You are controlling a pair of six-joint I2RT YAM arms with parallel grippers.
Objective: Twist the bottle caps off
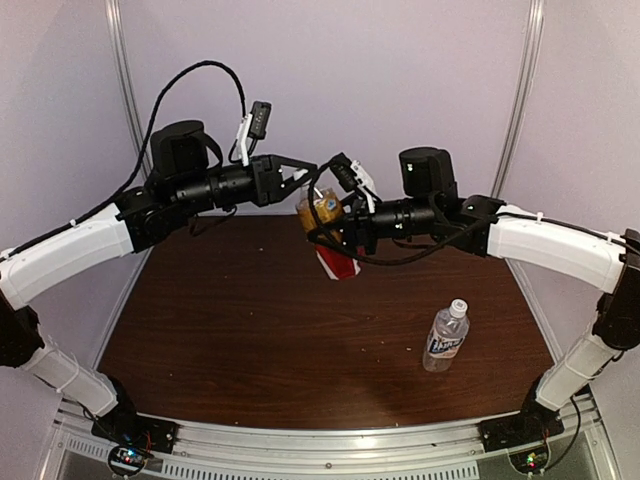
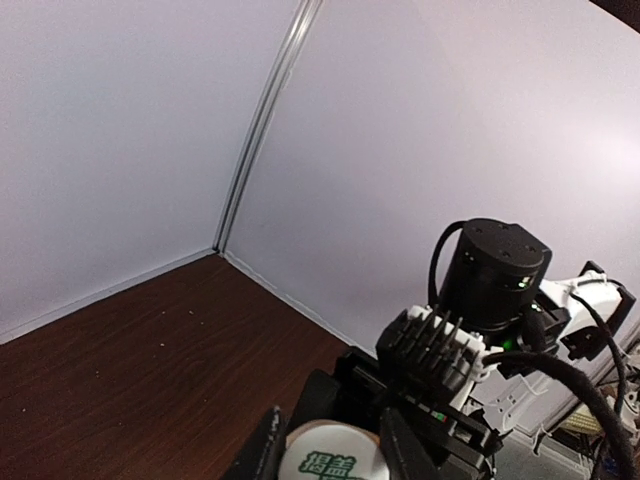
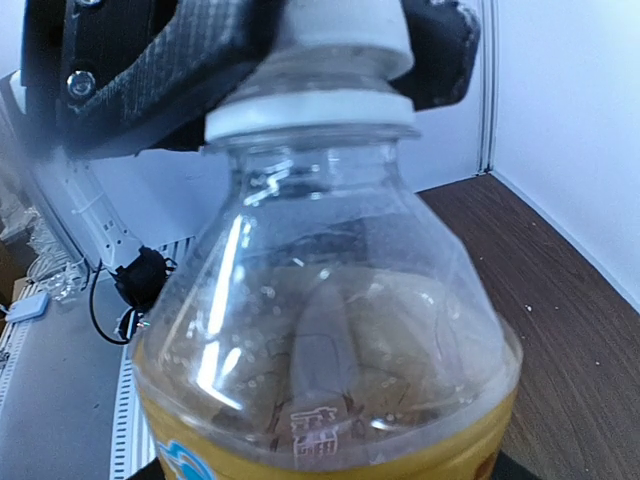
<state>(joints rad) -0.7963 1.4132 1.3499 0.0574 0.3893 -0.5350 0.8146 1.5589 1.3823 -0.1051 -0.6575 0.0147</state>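
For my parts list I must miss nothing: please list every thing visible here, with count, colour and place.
amber bottle: one, empty, amber-and-red label, held in the air over the table's far middle.
amber bottle's cap: one, white, on its neck.
clear bottle: one, white-and-blue label, standing on the table, near right.
clear bottle's cap: one, white, on it.
table: one, dark brown, below.
walls: three, pale, around the table.
left arm: one, white and black, jaws closed on the amber bottle's cap.
right arm: one, white and black, jaws gripping the amber bottle's body.

White cap [image 3: 345, 25], amber-labelled bottle [image 3: 330, 330]
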